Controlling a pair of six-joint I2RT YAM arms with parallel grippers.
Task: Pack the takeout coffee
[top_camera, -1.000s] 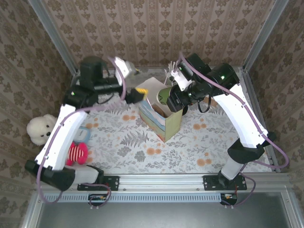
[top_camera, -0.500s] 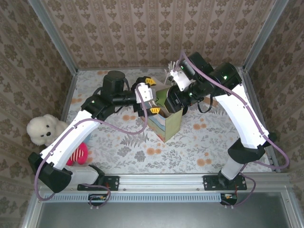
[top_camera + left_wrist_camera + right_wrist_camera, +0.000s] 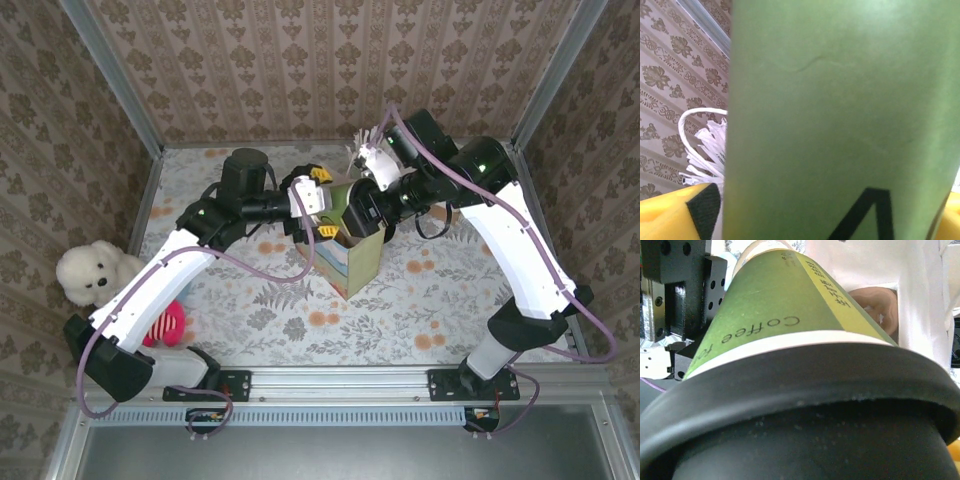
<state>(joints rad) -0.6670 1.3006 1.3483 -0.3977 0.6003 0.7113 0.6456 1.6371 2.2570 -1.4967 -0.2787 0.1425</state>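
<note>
Floral tabletop; arms meet over bag; right gripper pinches takeout coffee; left gripper straddles, grip unclear.

Left arm: white shell links, black joint housings, black base blk at near edge, small green light, purple cable run outside the links.
Right arm: same build, white links, black joints w/ green lights, purple cable, white connector at far end.
Left gripper: black body, yellow fingers; pads yellow w/ black corner inset.
</note>
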